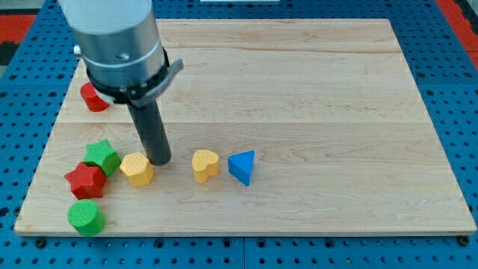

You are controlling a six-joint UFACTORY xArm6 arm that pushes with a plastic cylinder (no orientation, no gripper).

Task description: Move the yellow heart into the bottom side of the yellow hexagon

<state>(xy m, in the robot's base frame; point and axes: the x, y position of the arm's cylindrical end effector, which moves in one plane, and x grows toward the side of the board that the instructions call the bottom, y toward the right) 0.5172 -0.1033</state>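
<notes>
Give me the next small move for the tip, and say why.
Probably lift clear of the yellow hexagon and go round to the view's right of the yellow heart. My tip sits between the two, right beside the hexagon, while the heart lies level with it, not below.

You're looking at a fat cylindrical arm housing [116, 33], light grey, smooth, no markings you can read. Below it, a black collar ring [131, 81] wraps the base, wider than the rod. Small grey bracket tab [176, 69] juts off the collar at 3 o'clock. From the collar drops a straight dark rod [149, 127], matte charcoal, uniform thickness, round section. My tip [160, 162] is its blunt lower end, same dark finish.
</notes>
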